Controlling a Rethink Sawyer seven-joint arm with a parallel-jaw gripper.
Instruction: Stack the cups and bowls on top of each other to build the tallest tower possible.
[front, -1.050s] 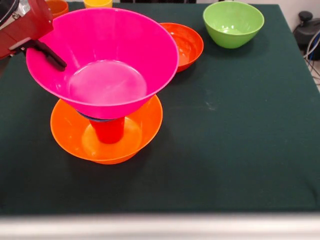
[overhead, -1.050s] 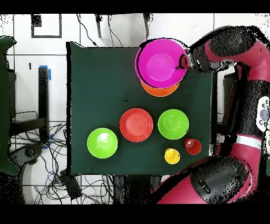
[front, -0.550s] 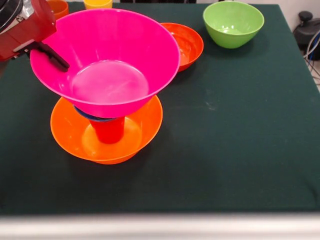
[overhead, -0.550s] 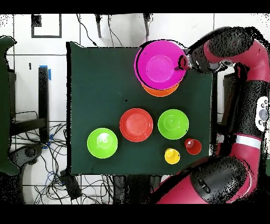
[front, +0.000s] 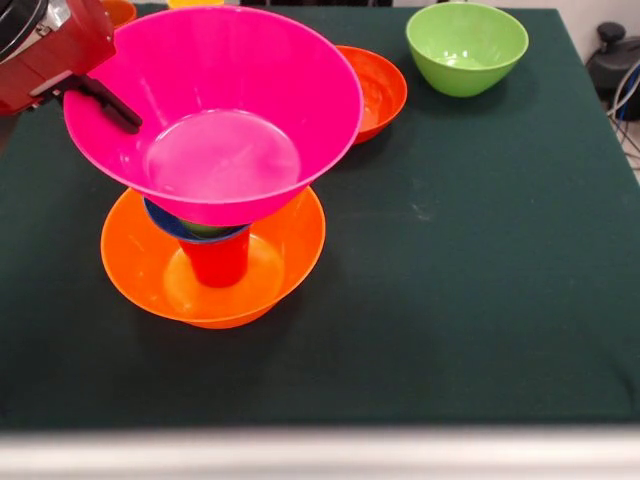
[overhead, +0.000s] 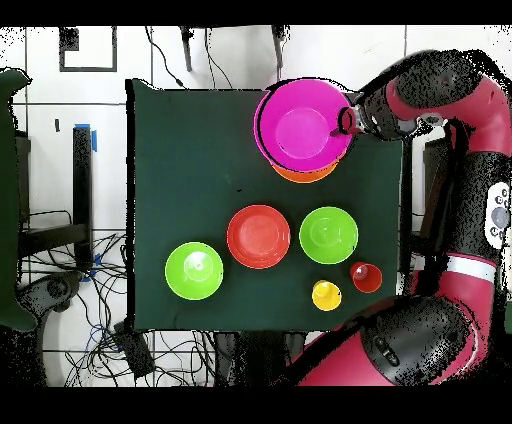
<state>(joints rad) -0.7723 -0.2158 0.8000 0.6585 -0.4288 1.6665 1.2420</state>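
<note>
My gripper (front: 110, 112) is shut on the left rim of the large pink bowl (front: 220, 120), with one dark finger inside the wall. The bowl hangs tilted just over the tower. That tower has the large orange bowl (front: 285, 255) as base, a red cup (front: 215, 262) upright in it, and a small blue bowl (front: 170, 222) on the cup with something light green (front: 205, 230) inside. From overhead, the gripper (overhead: 343, 122) is at the pink bowl's (overhead: 300, 125) right rim, and only a crescent of the orange bowl (overhead: 300, 176) shows.
A red-orange bowl (front: 378, 90) and a light green bowl (front: 467, 47) sit at the back right. An orange cup (front: 120, 10) and a yellow cup (front: 195, 3) peek in at the top edge. Overhead also shows a second green bowl (overhead: 194, 270).
The pink bowl has shifted slightly right in the front view. More of the blue bowl and the green inside it now show.
</note>
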